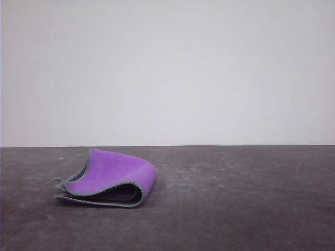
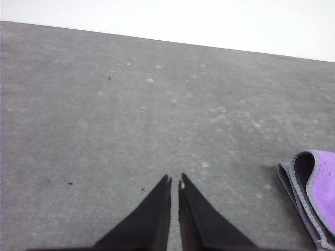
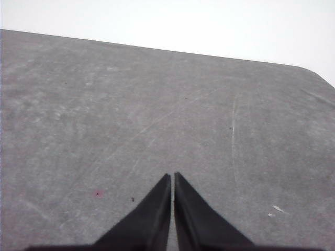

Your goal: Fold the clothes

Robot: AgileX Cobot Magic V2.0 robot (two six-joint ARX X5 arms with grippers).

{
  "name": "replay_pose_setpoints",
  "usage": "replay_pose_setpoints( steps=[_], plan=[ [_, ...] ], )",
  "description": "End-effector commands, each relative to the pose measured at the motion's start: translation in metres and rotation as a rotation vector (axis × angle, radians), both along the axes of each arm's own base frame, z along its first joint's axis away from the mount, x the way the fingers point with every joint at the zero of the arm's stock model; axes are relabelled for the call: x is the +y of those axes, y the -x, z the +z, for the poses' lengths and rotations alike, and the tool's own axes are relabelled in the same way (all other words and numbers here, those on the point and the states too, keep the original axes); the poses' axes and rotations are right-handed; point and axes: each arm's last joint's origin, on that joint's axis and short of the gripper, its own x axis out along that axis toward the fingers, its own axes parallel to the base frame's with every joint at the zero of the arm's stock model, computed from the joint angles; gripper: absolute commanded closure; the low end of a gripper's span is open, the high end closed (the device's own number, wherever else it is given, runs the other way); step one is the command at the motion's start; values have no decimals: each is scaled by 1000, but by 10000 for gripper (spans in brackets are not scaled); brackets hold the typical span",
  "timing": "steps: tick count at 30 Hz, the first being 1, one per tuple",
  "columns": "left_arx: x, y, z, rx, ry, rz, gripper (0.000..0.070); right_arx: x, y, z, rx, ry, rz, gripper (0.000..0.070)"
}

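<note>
Already the cloth (image 1: 107, 180) lay folded over on the left side of the grey worktop (image 1: 235, 198), purple face out. The left pincer (image 2: 174, 182) and right pincer (image 3: 172, 178) were both pinched almost closed, holding nothing. The top flap looked puffy and loose, so it might spring open if bumped.

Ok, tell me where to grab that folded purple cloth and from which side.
Take the cloth at its open stitched edge, on the side toward the left arm. In the front view the layers gape there, while the far right end is a rounded fold with nothing to pinch. The left gripper, shut now, looks nearest, and would need to open first.
</note>
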Motion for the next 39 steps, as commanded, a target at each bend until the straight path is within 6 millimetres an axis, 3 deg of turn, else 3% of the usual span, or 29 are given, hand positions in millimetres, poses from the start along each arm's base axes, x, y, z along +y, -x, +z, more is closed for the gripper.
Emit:
replay_pose_setpoints(
  steps=[1, 39],
  plan=[
    [0, 0, -6, 35, 0, 1, 684, 0, 0, 0, -8, -12, -1, 694],
    [0, 0, -5, 34, 0, 1, 684, 0, 0, 0, -8, -12, -1, 694]
  ],
)
